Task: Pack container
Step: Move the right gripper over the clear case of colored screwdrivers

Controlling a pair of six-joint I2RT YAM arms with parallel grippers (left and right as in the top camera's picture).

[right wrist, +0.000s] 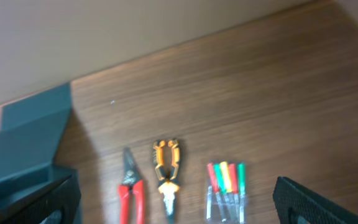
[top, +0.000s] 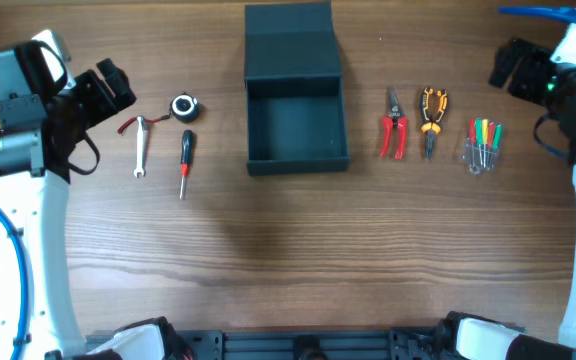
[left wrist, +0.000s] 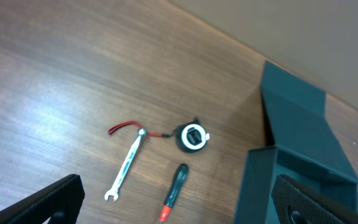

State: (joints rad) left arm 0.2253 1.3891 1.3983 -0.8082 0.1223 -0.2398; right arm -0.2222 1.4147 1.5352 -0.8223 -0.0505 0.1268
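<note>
The dark teal container (top: 296, 148) stands open at the table's middle back, its flap lid (top: 290, 40) folded away; it is empty. It also shows in the left wrist view (left wrist: 303, 149) and the right wrist view (right wrist: 23, 140). Left of it lie a wrench (top: 140, 147), a tape measure (top: 185, 108) and a black-and-red screwdriver (top: 184, 163). Right of it lie red snips (top: 393, 128), orange pliers (top: 431, 118) and a pack of small screwdrivers (top: 482, 146). My left gripper (top: 113, 88) is open and empty, raised at the far left. My right gripper (top: 513, 65) is open and empty, raised at the far right.
A red cord (left wrist: 124, 127) trails from the tape measure by the wrench head. The table's far edge meets a pale wall (right wrist: 135, 31). Wide wood surface lies in front of the tools.
</note>
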